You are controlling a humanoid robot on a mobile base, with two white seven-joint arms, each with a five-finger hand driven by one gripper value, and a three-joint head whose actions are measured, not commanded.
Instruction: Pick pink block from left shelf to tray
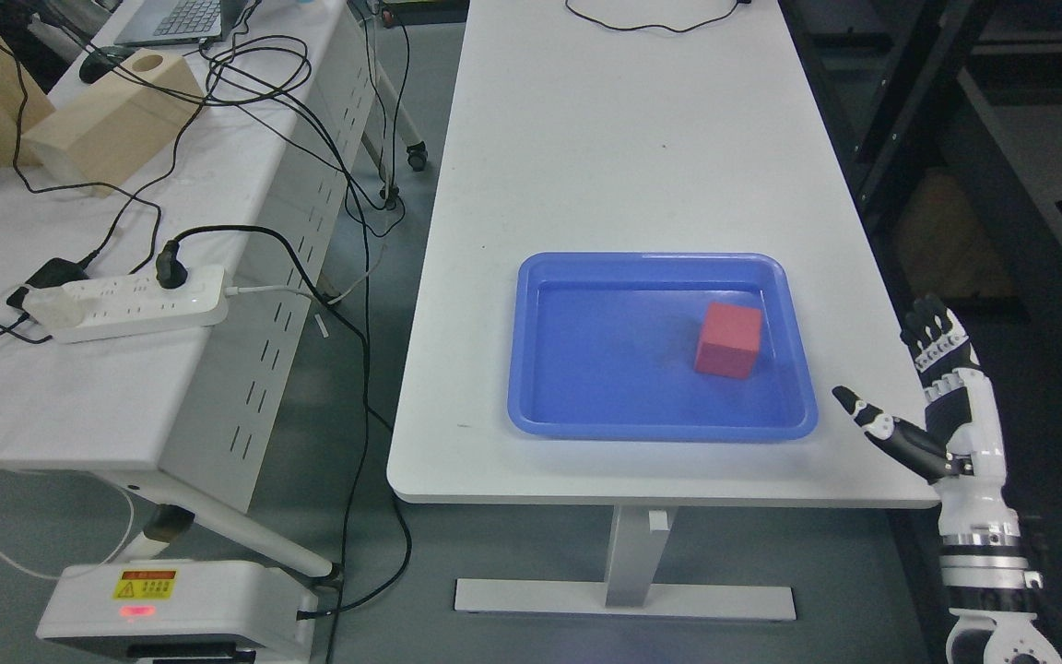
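A pink-red block (728, 339) lies inside the blue tray (586, 426), toward its right side, on the white table. My right hand (900, 387) hovers at the table's right front corner, to the right of the tray and apart from it. Its fingers are spread, the thumb (872, 420) pointing left, and it holds nothing. My left hand does not show.
A second white table stands at the left with a power strip (130, 304), tangled black cables, a wooden box (112, 124) and a laptop. A dark shelf frame (1001, 184) runs along the right. A white base unit (171, 613) sits on the floor at lower left.
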